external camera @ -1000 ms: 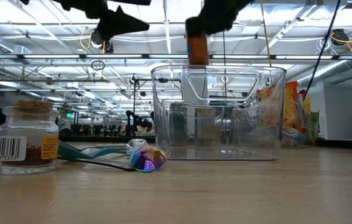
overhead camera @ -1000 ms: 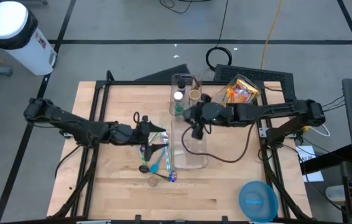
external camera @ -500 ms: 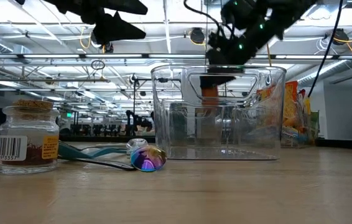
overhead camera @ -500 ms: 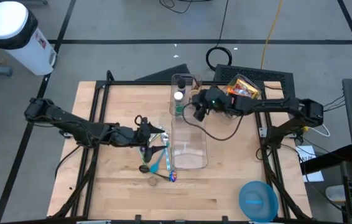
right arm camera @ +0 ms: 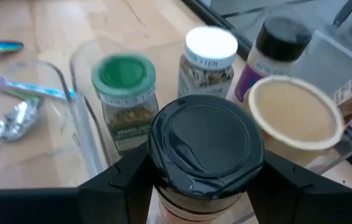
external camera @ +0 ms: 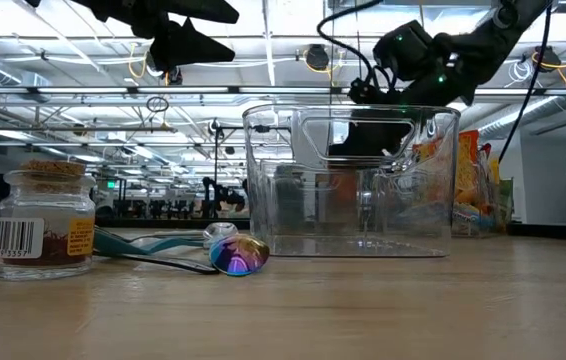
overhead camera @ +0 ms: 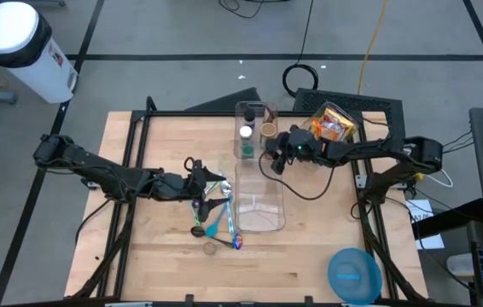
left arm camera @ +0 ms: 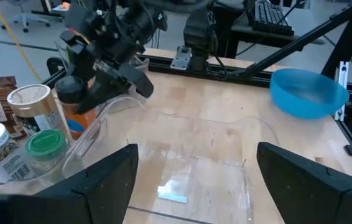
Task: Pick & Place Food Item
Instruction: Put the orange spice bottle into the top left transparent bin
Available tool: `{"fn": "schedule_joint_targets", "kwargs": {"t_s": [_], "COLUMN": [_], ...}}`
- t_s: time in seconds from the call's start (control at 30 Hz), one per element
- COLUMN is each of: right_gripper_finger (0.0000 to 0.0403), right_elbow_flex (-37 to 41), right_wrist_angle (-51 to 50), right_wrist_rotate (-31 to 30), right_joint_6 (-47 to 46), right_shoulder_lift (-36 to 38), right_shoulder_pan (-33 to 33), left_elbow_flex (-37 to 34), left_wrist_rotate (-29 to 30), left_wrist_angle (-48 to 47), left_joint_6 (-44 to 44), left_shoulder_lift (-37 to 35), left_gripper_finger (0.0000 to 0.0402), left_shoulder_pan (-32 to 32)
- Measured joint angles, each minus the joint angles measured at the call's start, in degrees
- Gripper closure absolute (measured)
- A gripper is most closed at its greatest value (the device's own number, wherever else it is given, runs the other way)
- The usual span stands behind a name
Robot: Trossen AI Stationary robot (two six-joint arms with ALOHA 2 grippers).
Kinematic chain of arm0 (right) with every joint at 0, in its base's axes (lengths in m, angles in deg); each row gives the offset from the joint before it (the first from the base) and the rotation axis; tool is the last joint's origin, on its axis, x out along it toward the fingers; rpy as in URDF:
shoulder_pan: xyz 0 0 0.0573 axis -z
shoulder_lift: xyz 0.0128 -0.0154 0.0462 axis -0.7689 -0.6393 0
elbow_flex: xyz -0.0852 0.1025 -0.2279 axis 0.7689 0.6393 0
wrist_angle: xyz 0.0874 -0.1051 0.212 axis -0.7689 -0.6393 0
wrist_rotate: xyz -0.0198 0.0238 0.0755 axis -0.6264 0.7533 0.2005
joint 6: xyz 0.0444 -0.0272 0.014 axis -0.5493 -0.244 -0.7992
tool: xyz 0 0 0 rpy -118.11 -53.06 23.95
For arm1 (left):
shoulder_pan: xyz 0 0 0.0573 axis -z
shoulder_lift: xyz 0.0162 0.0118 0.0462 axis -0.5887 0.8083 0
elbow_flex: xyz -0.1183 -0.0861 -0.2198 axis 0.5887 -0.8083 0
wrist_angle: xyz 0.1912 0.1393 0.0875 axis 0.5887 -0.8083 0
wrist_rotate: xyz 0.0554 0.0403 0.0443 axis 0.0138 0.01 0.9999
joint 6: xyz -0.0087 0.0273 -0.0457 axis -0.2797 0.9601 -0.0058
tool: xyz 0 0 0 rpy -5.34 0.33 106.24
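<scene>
My right gripper (right arm camera: 204, 180) is shut on a jar with a black lid (right arm camera: 206, 144) and an orange body (left arm camera: 76, 121). It hangs at the far end of an empty clear bin (overhead camera: 258, 223), close to a green-lidded jar (right arm camera: 124, 74), a white-lidded jar (right arm camera: 210, 46) and a tan-lidded jar (right arm camera: 294, 115). In the high view the right gripper (overhead camera: 274, 160) sits just right of those jars. My left gripper (overhead camera: 210, 183) hovers open above a bunch of spoons (overhead camera: 216, 217), left of the bin, its fingers wide apart in the left wrist view (left arm camera: 191, 180). My right gripper pinches the jar between its two fingers (right arm camera: 123, 180), on opposite sides of the body just under the black lid (right arm camera: 163, 186). The fingers come slanting down from the table's right. The jar stands upright; its base is hidden, so whether it rests on anything I cannot tell.
A cork-topped jar (external camera: 43, 228) and an iridescent spoon (external camera: 235, 252) lie near the table's front. Snack bags (overhead camera: 331, 124) stand at the far right and a blue bowl (overhead camera: 354, 275) at the near right. Black frame rails (overhead camera: 135, 136) border the table.
My right gripper has carried the black-lidded jar down from above the clear bin and toward the table's far edge, ending beside the group of jars. The jar has stayed upright. My left gripper has kept still.
</scene>
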State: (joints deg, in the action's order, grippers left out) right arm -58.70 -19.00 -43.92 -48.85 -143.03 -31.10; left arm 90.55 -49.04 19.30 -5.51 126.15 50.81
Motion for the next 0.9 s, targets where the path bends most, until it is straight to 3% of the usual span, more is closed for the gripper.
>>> {"fn": "schedule_joint_targets", "kwargs": {"t_s": [0.5, 0.9], "right_gripper_finger": [0.0204, 0.0148], "right_elbow_flex": [-0.08, -0.04], "right_wrist_angle": [3.80, 4.20], "right_wrist_rotate": [-0.17, -0.26], "right_joint_6": [1.93, 1.82], "right_shoulder_lift": [-3.50, -3.50], "right_shoulder_pan": [0.09, 0.04], "left_elbow_flex": [0.04, 0.04], "left_wrist_rotate": [-0.01, -0.01], "left_wrist_angle": [-0.08, -0.59], "left_joint_6": [0.00, 0.00], "left_shoulder_lift": [0.00, 0.00], "left_gripper_finger": [0.0066, 0.0066], "left_shoulder_pan": [-0.02, -0.02]}}
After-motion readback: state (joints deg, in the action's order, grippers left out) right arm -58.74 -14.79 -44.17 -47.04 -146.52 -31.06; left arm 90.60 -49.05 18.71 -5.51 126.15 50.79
